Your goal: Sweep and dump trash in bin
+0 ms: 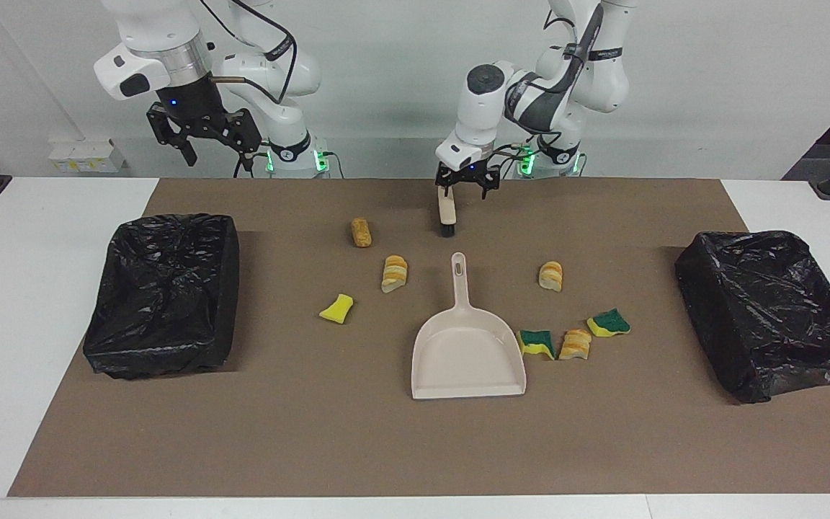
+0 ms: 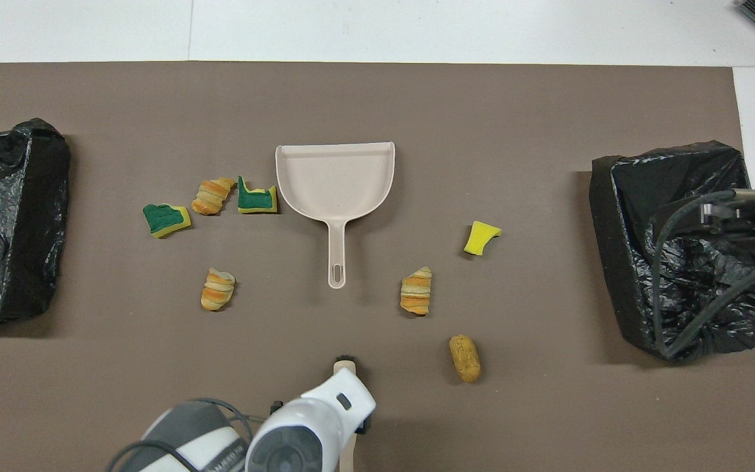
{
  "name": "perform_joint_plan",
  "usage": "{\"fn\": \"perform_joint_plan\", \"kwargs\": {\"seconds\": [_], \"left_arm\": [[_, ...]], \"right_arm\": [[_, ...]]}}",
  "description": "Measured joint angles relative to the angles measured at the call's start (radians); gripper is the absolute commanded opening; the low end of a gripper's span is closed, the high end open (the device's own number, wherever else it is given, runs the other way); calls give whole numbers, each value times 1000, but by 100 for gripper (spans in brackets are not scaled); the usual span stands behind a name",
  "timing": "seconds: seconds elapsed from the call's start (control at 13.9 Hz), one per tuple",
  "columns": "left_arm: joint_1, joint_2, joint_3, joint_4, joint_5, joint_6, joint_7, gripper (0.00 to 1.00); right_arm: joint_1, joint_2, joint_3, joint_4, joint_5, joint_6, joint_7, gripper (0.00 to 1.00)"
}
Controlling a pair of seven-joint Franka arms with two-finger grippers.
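Several bits of trash lie around the beige dustpan [image 1: 467,349] [image 2: 335,177] mid-mat: yellow sponge [image 1: 336,308] [image 2: 482,237], green-backed sponges [image 1: 537,342] [image 1: 608,322], striped bread lumps [image 1: 394,273] [image 1: 550,275] [image 1: 575,344] and a brown lump [image 1: 361,232] [image 2: 464,358]. The beige brush [image 1: 447,210] [image 2: 345,362] lies nearer the robots than the dustpan. My left gripper [image 1: 465,189] hangs open over the brush's handle, holding nothing. Raised high near its base at the right arm's end, my right gripper [image 1: 202,137] is open and holds nothing. A black-lined bin [image 1: 163,292] [image 2: 4,216] stands at each end of the mat.
The second bin [image 1: 772,310] [image 2: 685,242] sits at the left arm's end in the facing view. A brown mat [image 1: 314,432] covers the white table. In the overhead view the left arm's wrist [image 2: 312,432] hides most of the brush handle, and cables hang over one bin.
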Motion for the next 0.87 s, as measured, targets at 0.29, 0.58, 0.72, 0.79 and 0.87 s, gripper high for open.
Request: {"fn": "perform_joint_plan", "kwargs": {"seconds": [0.29,0.58,0.72,0.79,0.87], "left_arm": [[-174,-19,0,-59,0,79,-172,100],[-230,-51,1,-93,0,79,-241,86],[-232,-60,4,-107,0,81,-245,70],[-232,-61,6,-111,0,83,-245,57],[-232,-61,7,-113,0,82,-245,36]], "right_arm": [[-2,-1,-2,0,0,-17,-1,100],[-3,-1,2,-6,1,1,-1,100],[38,9,8,-34,2,79,11,100],[81,24,10,-57,2,133,53,100],[131,47,11,-73,1,181,112,100]]}}
